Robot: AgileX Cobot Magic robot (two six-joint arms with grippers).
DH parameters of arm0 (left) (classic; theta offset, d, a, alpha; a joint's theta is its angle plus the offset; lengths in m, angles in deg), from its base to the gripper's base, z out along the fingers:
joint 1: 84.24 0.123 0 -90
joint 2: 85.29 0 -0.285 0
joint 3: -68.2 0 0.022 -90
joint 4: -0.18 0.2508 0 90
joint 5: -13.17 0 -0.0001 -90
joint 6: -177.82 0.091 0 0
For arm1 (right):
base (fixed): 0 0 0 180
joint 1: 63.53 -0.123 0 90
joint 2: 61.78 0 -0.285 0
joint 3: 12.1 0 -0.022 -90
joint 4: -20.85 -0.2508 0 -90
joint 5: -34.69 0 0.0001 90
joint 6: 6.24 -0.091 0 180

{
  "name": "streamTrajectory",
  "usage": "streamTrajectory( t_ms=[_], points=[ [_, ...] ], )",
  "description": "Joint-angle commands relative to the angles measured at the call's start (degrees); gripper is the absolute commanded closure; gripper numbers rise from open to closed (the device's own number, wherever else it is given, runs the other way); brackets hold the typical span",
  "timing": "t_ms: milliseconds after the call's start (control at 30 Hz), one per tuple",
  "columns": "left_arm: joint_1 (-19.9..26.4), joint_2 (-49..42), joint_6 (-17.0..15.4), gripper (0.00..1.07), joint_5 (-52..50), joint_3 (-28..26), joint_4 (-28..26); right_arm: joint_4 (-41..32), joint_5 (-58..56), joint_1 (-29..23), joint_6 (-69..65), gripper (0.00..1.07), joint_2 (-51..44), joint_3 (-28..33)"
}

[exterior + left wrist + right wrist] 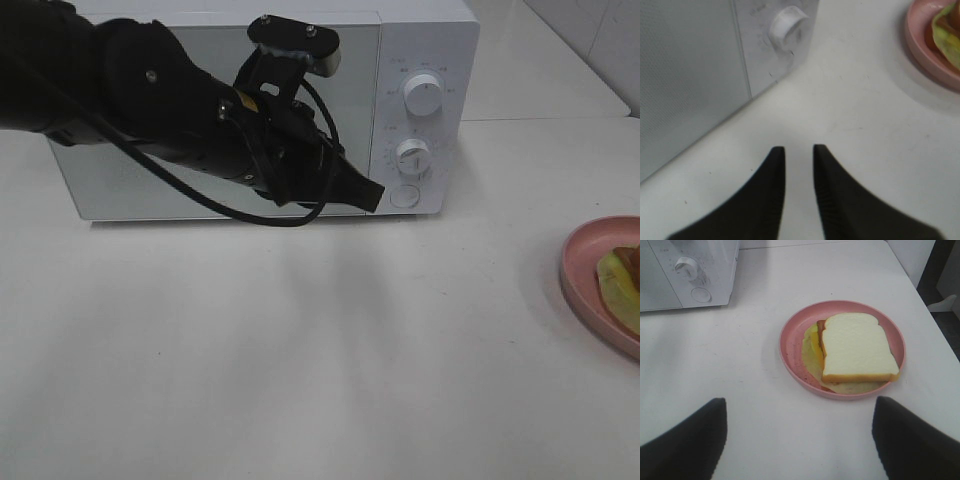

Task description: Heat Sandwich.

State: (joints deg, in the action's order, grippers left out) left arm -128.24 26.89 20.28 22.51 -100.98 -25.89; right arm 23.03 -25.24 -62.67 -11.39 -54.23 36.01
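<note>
The left arm enters from the upper left of the high view and stretches toward the centre, its black cable looping beneath it. Its gripper ends at centre right, pointing right and slightly down. In the left wrist view its two dark fingers stand a narrow gap apart, nothing between them. The right gripper shows its fingers at the lower corners, spread wide and empty
</note>
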Motion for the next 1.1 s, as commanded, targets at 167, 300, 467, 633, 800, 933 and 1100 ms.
streamTrajectory(
  t_ms=[167, 300, 467, 633, 800, 933, 1100],
  points=[
    [-0.2, -3.3, -0.9, 0.04, 13.9, 0.1, 0.3, -0.1, 0.6, 0.4, 0.0, 0.31, -1.5, 0.1],
    [-0.2, -4.8, -0.9, 0.05, 23.3, 0.1, 4.0, -0.1, 0.6, 0.4, 0.0, 0.31, -1.5, 0.1],
    [0.1, -5.6, -2.5, 0.05, 32.8, 0.1, 5.7, -0.1, 0.6, 0.4, 0.0, 0.31, -1.5, 0.1],
    [3.6, -5.9, -7.4, 0.05, 39.7, 0.1, 6.6, -0.1, 0.6, 0.4, 0.0, 0.31, -1.5, 0.1],
    [8.7, -7.0, -8.6, 0.05, 43.8, 0.1, 6.8, -0.1, 0.6, 0.4, 0.0, 0.31, -1.5, 0.1],
    [15.0, -9.7, -9.5, 0.05, 46.6, 1.0, 7.4, -0.1, 0.6, 0.4, 0.0, 0.31, -1.5, 0.1],
    [20.6, -12.9, -9.9, 0.05, 47.4, 4.4, 8.3, -0.1, 0.6, 0.4, 0.0, 0.31, -1.5, 0.1]
  ],
)
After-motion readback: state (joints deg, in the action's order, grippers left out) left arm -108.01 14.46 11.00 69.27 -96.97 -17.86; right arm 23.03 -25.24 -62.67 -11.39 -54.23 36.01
